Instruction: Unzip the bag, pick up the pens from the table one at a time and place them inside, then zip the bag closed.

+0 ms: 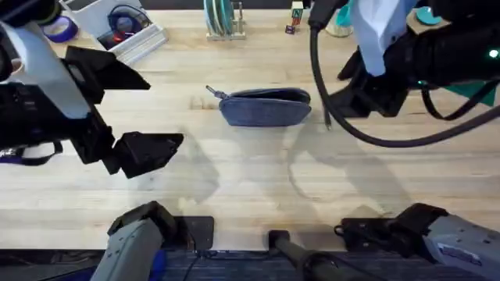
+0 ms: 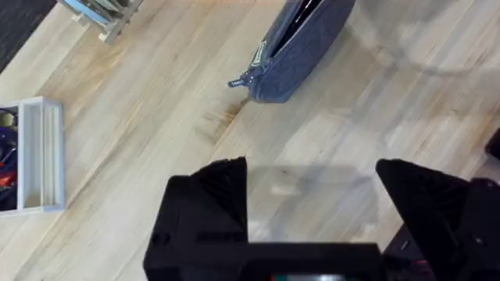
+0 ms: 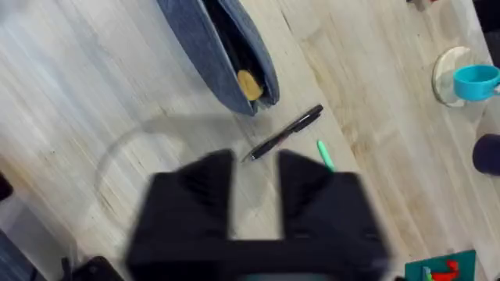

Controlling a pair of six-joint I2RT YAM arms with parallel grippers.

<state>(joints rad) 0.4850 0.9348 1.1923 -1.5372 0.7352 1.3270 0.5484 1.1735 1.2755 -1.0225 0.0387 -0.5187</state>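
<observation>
Black pen (image 3: 285,133) lies beyond right fingers (image 3: 215,176).

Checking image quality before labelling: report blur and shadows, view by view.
Overhead: both arms loom large and soft-edged, casting faint shadows on the table below the bag. Left wrist: bag sharp. Right wrist: right gripper motion-blurred; black pen fairly crisp.

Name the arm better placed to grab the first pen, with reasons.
Right. The right gripper is closing well above the black pen and green pen beside the unzipped bag. The left gripper hangs off the bag's far end.
</observation>
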